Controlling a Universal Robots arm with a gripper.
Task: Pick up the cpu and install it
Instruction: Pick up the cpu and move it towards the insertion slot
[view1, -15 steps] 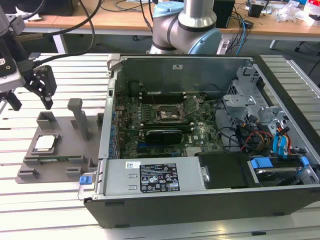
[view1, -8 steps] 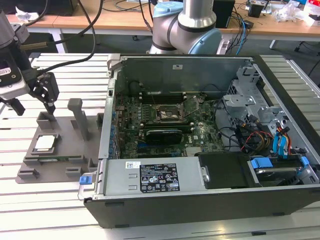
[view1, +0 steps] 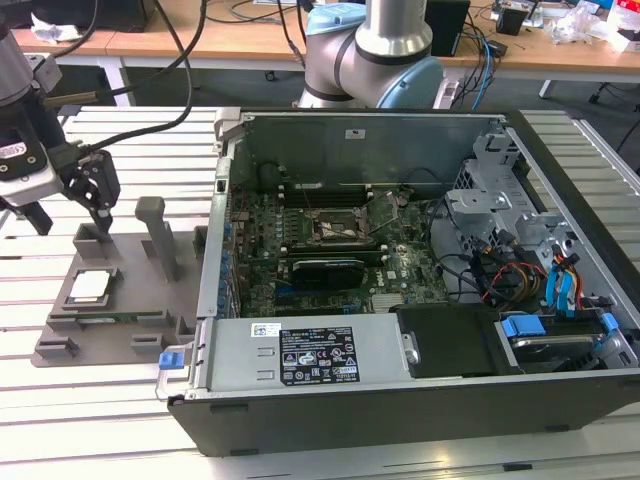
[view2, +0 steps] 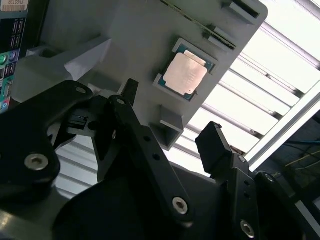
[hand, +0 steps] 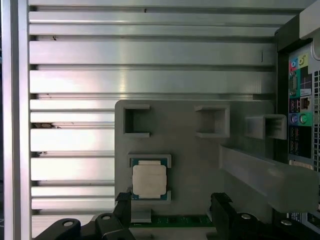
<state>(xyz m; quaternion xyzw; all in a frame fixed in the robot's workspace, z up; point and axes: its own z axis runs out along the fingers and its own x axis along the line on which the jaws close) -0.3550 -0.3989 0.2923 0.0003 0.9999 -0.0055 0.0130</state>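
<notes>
Slatted table (hand: 150, 80) | cpu (hand: 149, 181) in fixture (hand: 185, 150) | tool (hand: 172, 200) spread, base cropped

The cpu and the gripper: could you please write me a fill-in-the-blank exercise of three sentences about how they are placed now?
1. The cpu rests on the grey fixture, ____ (inside/outside) the computer case.
2. The gripper is ____ (open/shut) and holds nothing.
3. In the exterior view, the fixture stands to the view's ____ (left/right) of the computer case.

Missing words: outside; open; left.
</notes>
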